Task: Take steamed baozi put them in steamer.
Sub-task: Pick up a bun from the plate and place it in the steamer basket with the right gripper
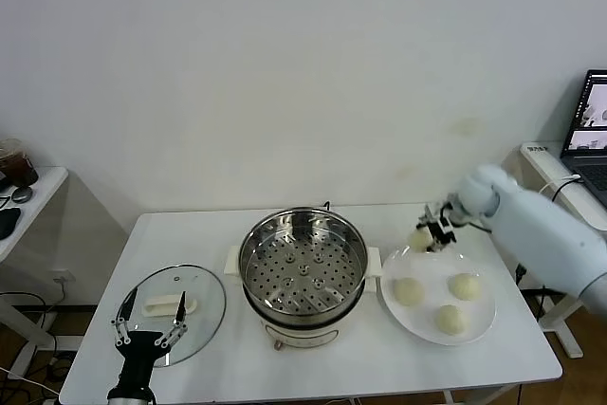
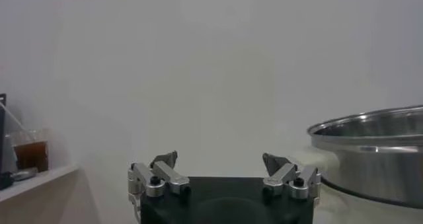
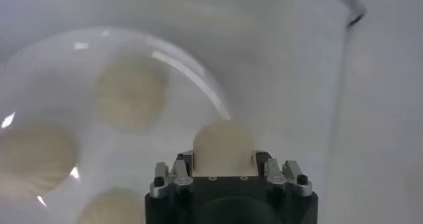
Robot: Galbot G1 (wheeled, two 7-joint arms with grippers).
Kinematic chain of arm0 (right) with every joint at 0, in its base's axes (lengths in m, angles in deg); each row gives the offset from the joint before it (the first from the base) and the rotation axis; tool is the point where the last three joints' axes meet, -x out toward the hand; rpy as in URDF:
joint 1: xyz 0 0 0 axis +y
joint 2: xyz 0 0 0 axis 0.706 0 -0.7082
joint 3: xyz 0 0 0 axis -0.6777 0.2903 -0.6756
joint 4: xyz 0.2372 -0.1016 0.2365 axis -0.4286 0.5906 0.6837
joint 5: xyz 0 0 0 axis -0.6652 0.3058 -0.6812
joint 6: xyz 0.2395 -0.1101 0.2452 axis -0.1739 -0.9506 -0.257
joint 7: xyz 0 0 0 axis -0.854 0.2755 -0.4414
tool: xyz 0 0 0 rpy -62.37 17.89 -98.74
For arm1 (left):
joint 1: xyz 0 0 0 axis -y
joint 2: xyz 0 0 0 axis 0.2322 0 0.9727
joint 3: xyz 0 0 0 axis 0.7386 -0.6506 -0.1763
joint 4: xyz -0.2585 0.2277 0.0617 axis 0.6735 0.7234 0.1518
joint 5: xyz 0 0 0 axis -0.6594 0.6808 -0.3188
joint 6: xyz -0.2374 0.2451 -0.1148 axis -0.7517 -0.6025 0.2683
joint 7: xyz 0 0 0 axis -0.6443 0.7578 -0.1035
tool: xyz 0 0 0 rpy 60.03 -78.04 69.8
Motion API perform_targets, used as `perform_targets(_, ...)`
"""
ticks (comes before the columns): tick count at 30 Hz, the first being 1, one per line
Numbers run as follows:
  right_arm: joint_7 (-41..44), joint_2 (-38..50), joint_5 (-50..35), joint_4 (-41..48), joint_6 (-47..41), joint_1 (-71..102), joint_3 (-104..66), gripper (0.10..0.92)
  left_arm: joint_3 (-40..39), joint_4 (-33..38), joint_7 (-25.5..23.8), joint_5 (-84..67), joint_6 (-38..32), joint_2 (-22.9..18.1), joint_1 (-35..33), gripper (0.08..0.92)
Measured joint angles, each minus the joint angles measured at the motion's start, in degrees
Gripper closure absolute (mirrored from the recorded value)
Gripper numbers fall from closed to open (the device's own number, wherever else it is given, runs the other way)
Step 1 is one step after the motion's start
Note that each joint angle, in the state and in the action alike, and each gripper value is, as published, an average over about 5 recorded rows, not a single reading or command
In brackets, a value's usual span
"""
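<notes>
The right end effector (image 1: 429, 234) grips one baozi (image 3: 223, 147) above the plate (image 1: 482, 327) rim, beside the steamer (image 1: 303, 267). Three baozi (image 1: 408, 291) lie on the plate. The left end effector (image 1: 150, 323) hangs open over the glass lid (image 1: 204, 320).

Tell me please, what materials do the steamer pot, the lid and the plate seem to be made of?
Steamer: polished metal, probably stainless steel, judging by its mirror-like reflections; the handles look like white plastic.
Lid: clear glass, apparently, as the table shows through; its handle is white.
Plate: glossy white, ceramic or plastic; I cannot tell which.
</notes>
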Motion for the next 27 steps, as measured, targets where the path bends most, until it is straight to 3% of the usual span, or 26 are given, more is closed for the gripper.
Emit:
perform_targets(7, 0.2, -1.9, -10.7, -4.3, 3.2, -14.2, 10.8, 0.455, 0.4, 0.0, -0.1, -1.1, -0.1, 0.8, 0.3, 0.177)
perform_targets(15, -0.3, -9.9, -18.4, -6.3, 9.0, -21.7, 20.4, 0.443, 1.4, -0.3, -0.2, -1.7, -0.1, 1.2, 0.9, 0.177)
perform_targets(21, -0.4, -17.6, -18.4, -5.0, 15.8, -22.4, 25.0, 0.433, 2.2, 0.0, -0.3, -1.7, 0.0, 0.8, 0.9, 0.177)
perform_targets(27, -1.3, -23.0, -13.2, -3.1, 22.8, -21.5, 27.3, 0.431, 3.2, 0.0, -0.2, -1.8, -0.2, 0.8, 0.6, 0.177)
